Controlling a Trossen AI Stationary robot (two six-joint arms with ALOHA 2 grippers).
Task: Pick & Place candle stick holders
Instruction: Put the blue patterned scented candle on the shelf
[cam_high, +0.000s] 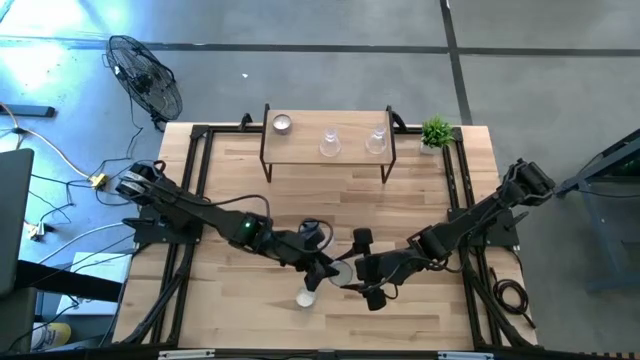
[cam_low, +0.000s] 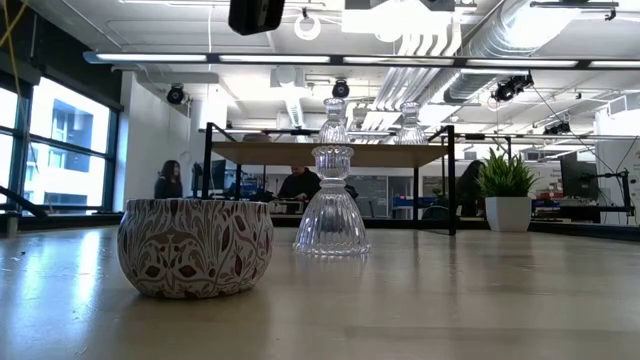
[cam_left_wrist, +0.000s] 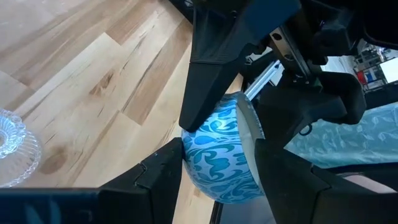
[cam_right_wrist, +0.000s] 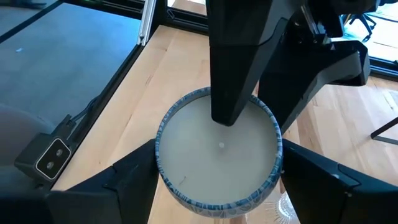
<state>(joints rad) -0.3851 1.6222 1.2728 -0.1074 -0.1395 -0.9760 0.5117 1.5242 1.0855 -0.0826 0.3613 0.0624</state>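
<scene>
Between both grippers, blue tealight cup (cam_right_wrist: 217, 155), tipped sideways, mouth toward right gripper (cam_right_wrist: 214, 180)

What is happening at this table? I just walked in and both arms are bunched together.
Both arms meet above the table's middle over one blue patterned tealight cup. The left tool and the right tool each have fingers on either side of it. A shelf at the far edge carries one cup and two glass holders.

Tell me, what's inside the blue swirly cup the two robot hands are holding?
White wax with a tiny wick dot fills the blue swirly cup. The left gripper has one finger over the wax, hiding part of it. The right gripper clamps the sides.
</scene>
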